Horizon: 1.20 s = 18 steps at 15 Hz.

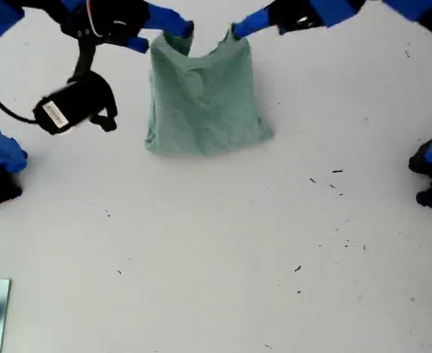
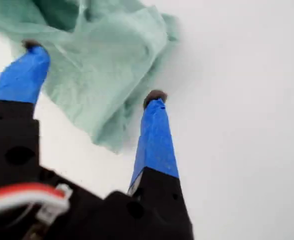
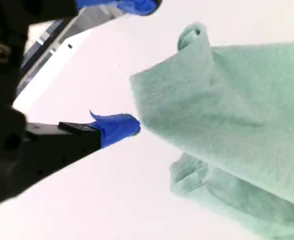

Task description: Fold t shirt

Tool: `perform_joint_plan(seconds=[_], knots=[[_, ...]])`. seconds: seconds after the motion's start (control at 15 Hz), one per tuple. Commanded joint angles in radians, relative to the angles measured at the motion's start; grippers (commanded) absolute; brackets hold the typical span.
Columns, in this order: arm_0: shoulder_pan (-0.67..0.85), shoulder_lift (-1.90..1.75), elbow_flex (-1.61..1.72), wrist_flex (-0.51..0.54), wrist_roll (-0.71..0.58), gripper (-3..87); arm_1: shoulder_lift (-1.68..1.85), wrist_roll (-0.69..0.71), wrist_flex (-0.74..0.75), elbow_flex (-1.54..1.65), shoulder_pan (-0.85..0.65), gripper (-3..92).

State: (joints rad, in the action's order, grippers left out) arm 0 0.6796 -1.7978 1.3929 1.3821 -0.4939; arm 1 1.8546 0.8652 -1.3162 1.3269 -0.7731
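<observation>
Exterior view: white table [image 1: 216, 279]; t shirt [image 1: 201, 99], soft, light, folded small at far centre, best pinched at its corners. My first gripper [image 2: 94, 75] and my second gripper [image 3: 137, 65] gape empty beside it.

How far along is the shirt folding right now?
Done: the t shirt already lies as a compact folded bundle on the white table. In hand: my first gripper and my second gripper stand open beside its corners, holding nothing. Left: possibly one more fold or tidying the puffed far edge.
</observation>
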Motion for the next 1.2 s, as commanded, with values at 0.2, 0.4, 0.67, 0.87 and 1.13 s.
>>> perform_joint_plan(seconds=[0.2, 0.4, 0.67, 0.87, 1.13], knots=[[-0.066, -0.724, 0.934, -0.341, 0.120, 26.1, 0.950, -0.077, 0.081, 0.888, -0.190, 26.9], [-0.299, -1.132, 1.479, -0.506, 0.351, 22.4, 1.666, -0.227, 0.095, 1.525, -0.048, 23.2], [-0.480, -1.804, 1.844, -0.347, 0.402, 19.9, 1.655, -0.532, 0.002, 1.786, 0.051, 21.5], [-0.580, -1.805, 1.847, -0.347, 0.399, 19.8, 1.651, -0.083, -0.020, 1.779, 0.127, 20.3], [-0.627, -1.805, 1.847, -0.347, 0.399, 19.8, 1.651, -0.060, -0.020, 1.779, 0.132, 17.8]])
